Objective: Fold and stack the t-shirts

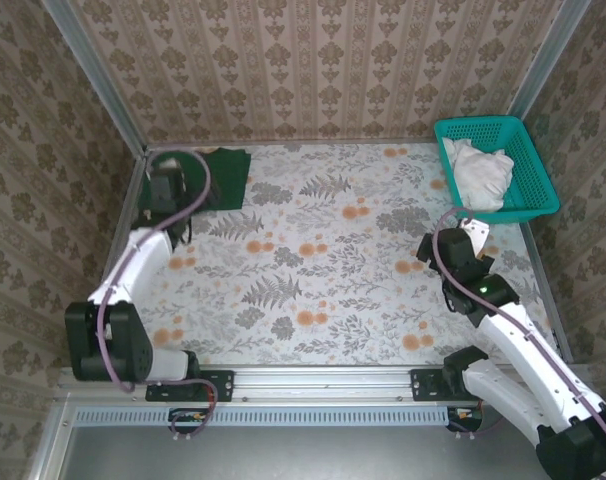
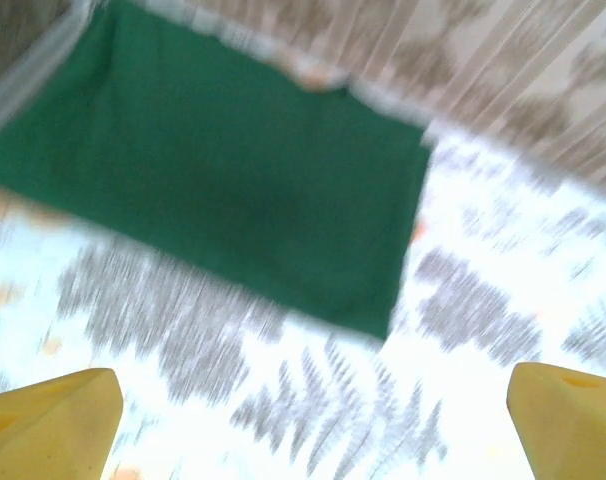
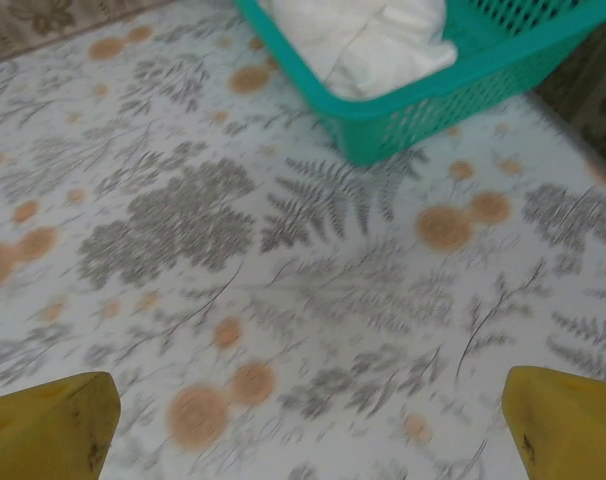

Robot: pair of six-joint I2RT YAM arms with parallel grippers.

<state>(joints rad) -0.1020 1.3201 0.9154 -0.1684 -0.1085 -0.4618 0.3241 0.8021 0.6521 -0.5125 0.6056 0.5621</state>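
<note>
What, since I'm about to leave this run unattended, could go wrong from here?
1. The left gripper hangs open close to the folded green t-shirt in the far left corner; a low sweep might ruffle the fold.
2. The white cloth lies bunched in the teal basket; the open right gripper, if it reaches in, may catch the mesh rim or drag the basket.

t-shirt [image 1: 228, 178]: upper left, flat on table [image 1: 363, 300] | basket [image 1: 528, 165]: upper right, on table | cloth [image 1: 480, 172]: inside basket
</note>
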